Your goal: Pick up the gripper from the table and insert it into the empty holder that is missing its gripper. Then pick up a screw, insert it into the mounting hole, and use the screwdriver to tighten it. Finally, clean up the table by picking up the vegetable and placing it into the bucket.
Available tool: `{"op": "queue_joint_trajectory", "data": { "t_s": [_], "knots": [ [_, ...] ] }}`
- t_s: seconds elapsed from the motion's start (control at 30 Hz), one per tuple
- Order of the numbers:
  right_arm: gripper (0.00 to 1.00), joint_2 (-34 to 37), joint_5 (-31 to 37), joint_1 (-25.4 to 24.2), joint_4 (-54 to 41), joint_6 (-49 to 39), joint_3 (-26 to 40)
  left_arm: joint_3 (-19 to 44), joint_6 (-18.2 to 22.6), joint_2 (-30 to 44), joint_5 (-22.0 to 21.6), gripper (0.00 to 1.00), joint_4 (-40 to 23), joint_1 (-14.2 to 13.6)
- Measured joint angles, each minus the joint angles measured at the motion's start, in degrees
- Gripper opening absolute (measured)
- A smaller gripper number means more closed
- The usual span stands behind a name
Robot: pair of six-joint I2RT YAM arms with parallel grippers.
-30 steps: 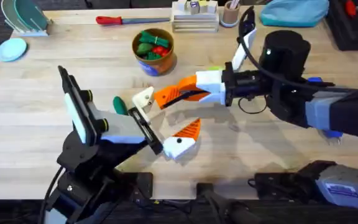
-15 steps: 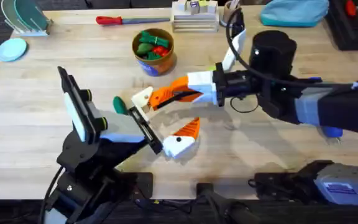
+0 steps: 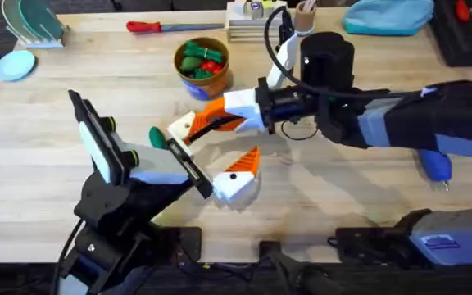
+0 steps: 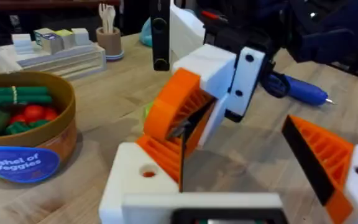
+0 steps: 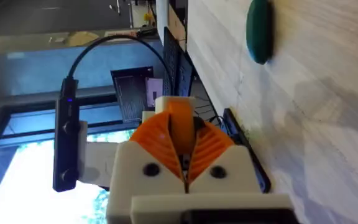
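Observation:
My right gripper reaches in from the right and is shut on the small orange gripper. It holds that piece against the holder, the white far finger block of my left gripper. In the left wrist view the orange piece touches the holder beside its mounting hole. My left gripper stands wide open, and its near finger carries an orange tip. The dark-green vegetable lies on the table just left of the holder. The bucket stands behind. The blue screwdriver lies at right. The screw is out of view.
A red-handled tool lies along the far edge. Stacked boxes and a pen cup stand at the back, with a teal cloth to their right. Dishes sit at the far left. Bare wood spreads left of my left arm.
My right arm has moved left with the orange gripper, bringing it up against the holder. My left gripper has shifted slightly left and stays open.

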Motion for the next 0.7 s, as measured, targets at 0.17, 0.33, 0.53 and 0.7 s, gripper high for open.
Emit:
{"op": "queue_joint_trajectory", "data": {
  "t_s": [0.17,0.33,0.53,0.7],
  "knots": [
    [0.008,0.1,1.3,0.6,0.0,0.0,0.3,0.0,-0.2,0.0,-0.9,0.993,0.0,0.1],
    [0.008,0.1,1.5,0.7,0.0,0.0,0.3,0.0,-0.2,0.0,-1.0,0.993,0.0,0.1],
    [0.008,0.1,1.8,0.8,0.0,-0.6,0.3,0.0,-0.2,0.0,-1.1,0.993,0.0,0.1],
    [0.008,0.1,2.2,0.8,-0.3,-1.0,0.3,0.0,-0.2,0.0,-1.0,0.993,0.0,0.1]
  ]
}}
